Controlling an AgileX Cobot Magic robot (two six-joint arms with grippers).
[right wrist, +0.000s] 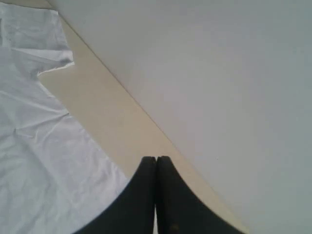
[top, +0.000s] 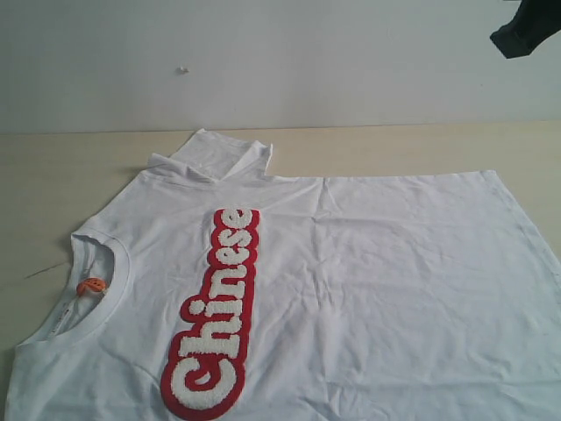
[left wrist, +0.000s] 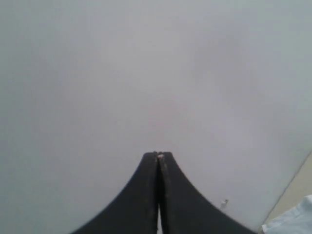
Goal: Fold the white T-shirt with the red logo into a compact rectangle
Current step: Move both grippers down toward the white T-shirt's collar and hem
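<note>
The white T-shirt (top: 368,289) lies spread flat on the pale wooden table (top: 53,175), collar and orange neck tag (top: 91,286) at the left, one sleeve (top: 219,156) folded up at the back. The red logo (top: 215,311) runs in a strip along its chest. My left gripper (left wrist: 158,155) is shut and empty, facing the grey wall; only a corner of the shirt (left wrist: 292,222) shows there. My right gripper (right wrist: 156,159) is shut with nothing in it, held above the table's far edge beside the shirt (right wrist: 34,146). In the exterior view a dark part of the right arm (top: 526,31) shows at the top right.
A grey-white wall (top: 280,61) rises directly behind the table's back edge. A strip of bare table (right wrist: 112,112) lies between the shirt and the wall. The shirt runs past the exterior view's bottom and right edges.
</note>
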